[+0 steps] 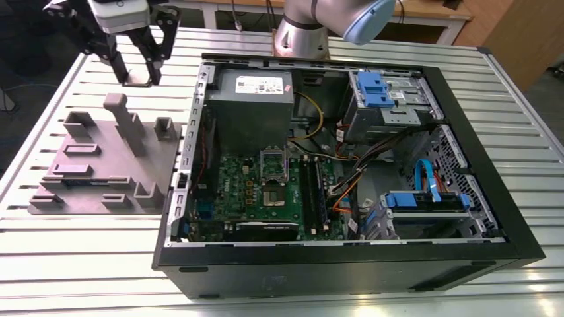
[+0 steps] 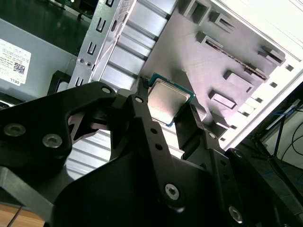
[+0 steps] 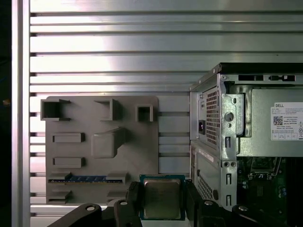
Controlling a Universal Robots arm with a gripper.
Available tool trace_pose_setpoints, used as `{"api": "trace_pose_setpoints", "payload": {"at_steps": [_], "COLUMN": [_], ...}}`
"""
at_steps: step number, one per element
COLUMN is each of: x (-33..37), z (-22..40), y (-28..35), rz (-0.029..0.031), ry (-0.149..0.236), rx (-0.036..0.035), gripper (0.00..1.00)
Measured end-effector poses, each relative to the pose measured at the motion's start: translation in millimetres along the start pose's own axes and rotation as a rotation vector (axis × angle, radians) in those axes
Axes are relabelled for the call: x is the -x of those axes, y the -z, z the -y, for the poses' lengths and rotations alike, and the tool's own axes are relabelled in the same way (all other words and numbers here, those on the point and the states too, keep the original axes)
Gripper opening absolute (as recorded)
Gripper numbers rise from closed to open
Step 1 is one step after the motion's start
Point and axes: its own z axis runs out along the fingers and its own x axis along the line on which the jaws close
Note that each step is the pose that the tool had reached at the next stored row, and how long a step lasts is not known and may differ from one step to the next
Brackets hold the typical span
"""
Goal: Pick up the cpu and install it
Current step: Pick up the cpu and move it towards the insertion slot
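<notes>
The slatted table (image 1: pixel 88 264) bears a computer case (image 1: pixel 335 274) beside a seemingly plastic fixture (image 1: pixel 115 168).

A black gripper (image 1: pixel 137 71) clasps the silver-grey cpu (image 3: pixel 162 198), its rim teal-green. Beneath it lies a pale silver table (image 1: pixel 53 92) striped with parallel slats; near it, a matte grey fixture (image 1: pixel 97 165). Farther off, a black case (image 1: pixel 352 271) shows a green board (image 1: pixel 264 191), blue brackets (image 1: pixel 374 89), and orange and yellow cables (image 1: pixel 345 188).

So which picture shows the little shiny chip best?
The first wrist view: the cpu faces the camera flat, held in the gripper. The second wrist view shows it tilted, with fingers covering part. In the exterior view it is a small pale sliver in the gripper.
</notes>
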Motion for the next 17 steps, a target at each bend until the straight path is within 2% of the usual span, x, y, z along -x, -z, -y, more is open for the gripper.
{"api": "trace_pose_setpoints", "payload": {"at_steps": [17], "x": [3.7], "z": [-0.1], "y": [0.1], "rz": [-0.0001], "ry": [0.0], "rx": [0.0], "gripper": [0.47]}}
